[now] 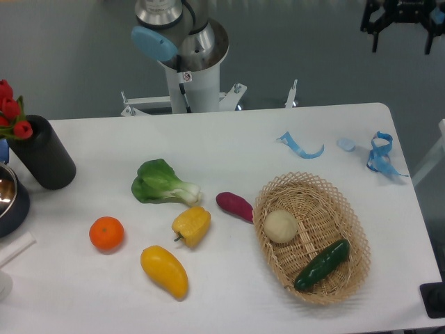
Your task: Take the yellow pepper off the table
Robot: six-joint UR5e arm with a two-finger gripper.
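On my feed, at the left edge of the table [229,142], I see a dark bowl [10,198] cut off by the frame, and beside it a black cylinder vase [43,161] holding red tulips [10,111]. Further in, toward the front edge, sits an orange [106,233]. Right of it and nearer the front edge lies a long smooth yellow fruit [165,271], mango-shaped. Behind that, a green leafy vegetable [162,183] rests with its white stalk pointing right.

The yellow pepper [191,225] lies on the table roughly mid-width, just in front of the leafy vegetable's stalk and just behind the long yellow fruit, apart from both. Its dark stem points toward the front-left. Nothing grips it.

Just right of the pepper is a small purple vegetable [235,206], lying close to the rim of a wicker basket [351,229]. Inside the basket I see a pale round item [280,226] and a dark green cucumber [321,264].

Near the back right corner lie blue ribbon scraps [300,146] and another blue tangle [380,154].

The arm's base [188,62] stands behind the back edge. The gripper [401,21] shows as a dark shape at the top right, off the table; its fingers are apart.
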